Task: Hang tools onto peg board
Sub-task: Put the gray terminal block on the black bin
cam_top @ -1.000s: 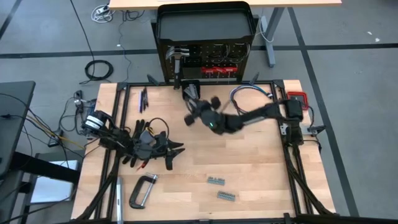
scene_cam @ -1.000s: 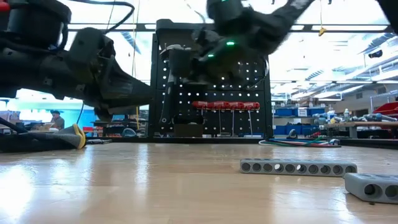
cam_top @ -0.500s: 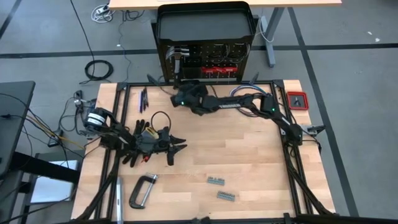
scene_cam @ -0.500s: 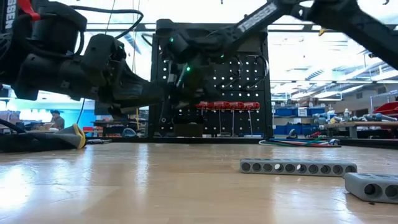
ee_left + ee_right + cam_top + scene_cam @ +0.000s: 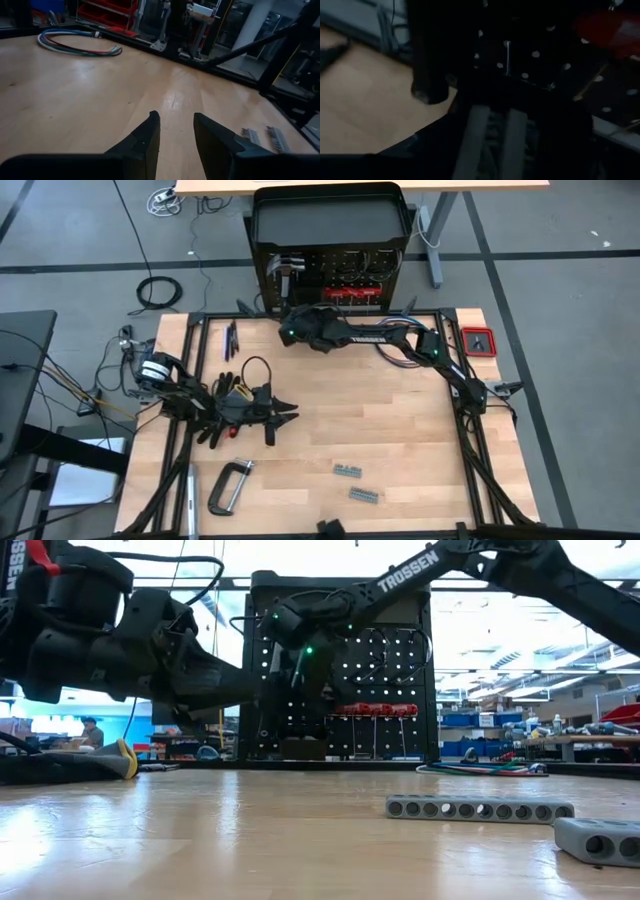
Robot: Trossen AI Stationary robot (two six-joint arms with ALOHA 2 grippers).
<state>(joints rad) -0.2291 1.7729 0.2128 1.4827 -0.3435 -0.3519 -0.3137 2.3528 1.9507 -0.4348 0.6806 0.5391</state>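
The peg board (image 5: 330,275) stands upright at the table's far edge. A hammer (image 5: 284,270) and red-handled drivers (image 5: 355,293) hang on it. My right gripper (image 5: 291,330) reaches slanting down at the board's foot, below the hammer. In its wrist view its fingers (image 5: 496,112) stand open, close to the holed panel (image 5: 535,55). I see two light grey bars between them. My left gripper (image 5: 285,417) is open and level over the left middle of the table, holding nothing (image 5: 175,117). A C-clamp (image 5: 228,486) and grey metal pieces (image 5: 348,471) lie flat near the front edge.
A black glove (image 5: 222,395) lies under my left arm. Thin dark tools (image 5: 230,340) lie at the far left. A bundle of cables (image 5: 400,332) lies under my right arm. A red box (image 5: 478,340) sits at the far right corner. Bare wood fills the table's middle and right.
My right arm has stretched out, and its gripper has gone toward the table's far edge and a little left. It now stands at the foot of the peg board under the hammer, tipped less steeply down than before.
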